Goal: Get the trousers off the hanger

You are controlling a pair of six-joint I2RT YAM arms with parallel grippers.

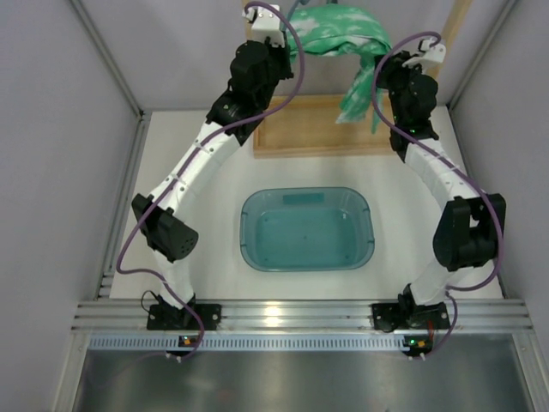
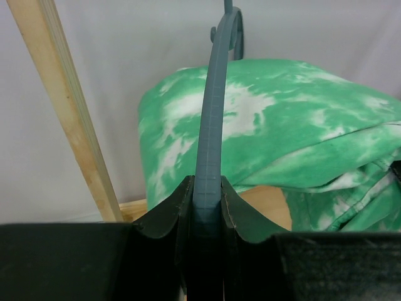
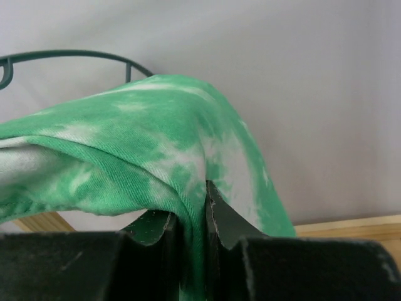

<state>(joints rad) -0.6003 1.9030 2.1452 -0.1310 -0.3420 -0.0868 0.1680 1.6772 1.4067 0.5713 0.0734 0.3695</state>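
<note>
Trousers (image 1: pixel 339 30) in green with white blotches hang draped over the hanger (image 2: pixel 210 119) at the far end of the worktop (image 1: pixel 214 232), raised above the wooden frame (image 1: pixel 317 148). In the overhead view the cloth forms a hump across the top, and one end trails down on the right towards the frame's far right corner. The hanger is thin and grey-blue. In the left wrist view its curved arm rises from between the fingers and runs up in front of the bunched fabric to a hooked end near the top edge. In the right wrist view a thin curved bar of the hanger arcs above the cloth at the left and meets it near its crest.

The left pincer (image 2: pixel 207 188) is clenched on the hanger's arm, one dark finger pressed to each side of it, with the trousers just behind. The right pincer (image 3: pixel 194 200) is clenched on a fold of the trousers, with the green fabric pinched between its fingers and falling over the left one.

A light post of the wooden frame slants up at the left of the left wrist view, against a plain grey wall (image 3: pixel 282 75). Nearer the arm bases, a translucent teal tub (image 1: pixel 306 230) sits on the worktop, well apart from the garment. Both arms reach forward and inward, with purple cables (image 1: pixel 129 240) looping along them.
</note>
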